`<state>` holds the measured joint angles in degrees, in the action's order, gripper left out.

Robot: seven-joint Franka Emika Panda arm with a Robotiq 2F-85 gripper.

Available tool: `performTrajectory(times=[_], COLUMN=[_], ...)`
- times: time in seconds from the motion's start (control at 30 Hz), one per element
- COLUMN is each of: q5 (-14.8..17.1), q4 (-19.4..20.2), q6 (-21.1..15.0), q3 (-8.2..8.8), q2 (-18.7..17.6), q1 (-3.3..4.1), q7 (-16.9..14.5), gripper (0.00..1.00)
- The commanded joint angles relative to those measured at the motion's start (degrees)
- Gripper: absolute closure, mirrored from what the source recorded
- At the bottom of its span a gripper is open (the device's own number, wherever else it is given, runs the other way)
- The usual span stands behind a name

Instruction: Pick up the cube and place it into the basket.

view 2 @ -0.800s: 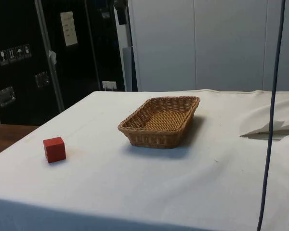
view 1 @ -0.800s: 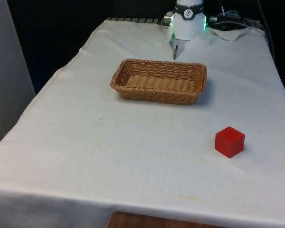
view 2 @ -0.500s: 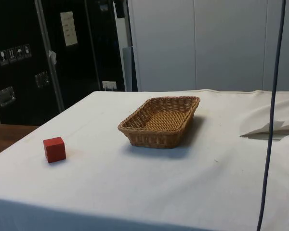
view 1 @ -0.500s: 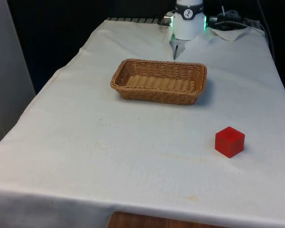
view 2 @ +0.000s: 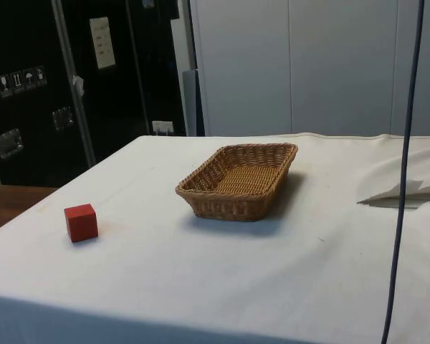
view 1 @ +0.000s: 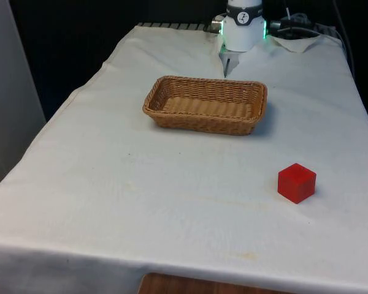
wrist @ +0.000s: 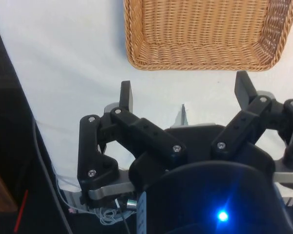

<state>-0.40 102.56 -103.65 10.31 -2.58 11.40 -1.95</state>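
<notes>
The red cube (view 1: 296, 182) sits alone on the white tablecloth (view 1: 172, 184) in the lower right of the front view, well apart from the woven wicker basket (view 1: 205, 103), which lies above the frame's centre with nothing in it. In the side view the cube (view 2: 80, 222) rests at lower left and the basket (view 2: 239, 179) at mid-frame. At the wrist, the gripper (wrist: 184, 92) hangs over bare cloth just short of the basket's rim (wrist: 200, 63), its black fingers (wrist: 125, 95) spread wide, gripping nothing.
</notes>
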Motion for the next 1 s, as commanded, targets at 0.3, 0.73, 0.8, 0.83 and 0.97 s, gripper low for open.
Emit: performTrajectory(times=[0.3,0.73,0.8,0.83,0.97], q5=[-0.17,-0.74,-1.03,-0.92,-0.80], q4=[-3.15,-5.79,-6.53,-7.10,-8.14], q6=[0.23,0.00,0.06,0.00,-0.06], q3=[-1.60,-4.13,-4.35,-4.70,-5.21], q2=[-2.69,-5.10,-5.79,-6.36,-7.51], q1=[0.29,0.34,0.52,0.57,0.57], q7=[1.78,4.41,5.44,6.13,7.45], gripper=[0.00,0.00,0.00,0.00,0.00])
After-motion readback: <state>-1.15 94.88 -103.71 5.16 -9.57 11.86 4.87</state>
